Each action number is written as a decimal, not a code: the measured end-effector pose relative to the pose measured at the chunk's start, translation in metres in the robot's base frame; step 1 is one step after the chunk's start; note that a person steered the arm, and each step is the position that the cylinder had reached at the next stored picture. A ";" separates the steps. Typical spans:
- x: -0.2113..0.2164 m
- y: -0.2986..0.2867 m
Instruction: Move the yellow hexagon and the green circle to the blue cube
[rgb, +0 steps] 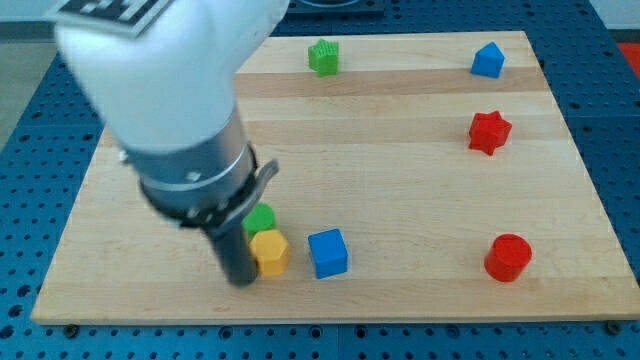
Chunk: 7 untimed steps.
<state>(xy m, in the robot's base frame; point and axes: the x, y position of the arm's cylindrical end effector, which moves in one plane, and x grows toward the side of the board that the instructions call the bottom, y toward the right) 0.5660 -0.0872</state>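
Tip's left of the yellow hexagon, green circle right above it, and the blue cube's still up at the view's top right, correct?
Not quite: the camera view shows the blue cube just right of the yellow hexagon. My tip is left of the hexagon, the green circle right above it.

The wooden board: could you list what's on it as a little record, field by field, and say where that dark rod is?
board: wooden board on a blue perforated table
my tip: at the view's bottom left, touching the left side of the yellow hexagon
green circle: just above the yellow hexagon, touching it
blue cube: right of the hexagon, small gap
green star-like block: top centre
blue block: top right
red star: right side
red cylinder: bottom right
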 end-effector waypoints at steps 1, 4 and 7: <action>-0.013 0.008; -0.004 0.028; -0.004 -0.038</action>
<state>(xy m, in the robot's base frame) 0.5618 -0.1257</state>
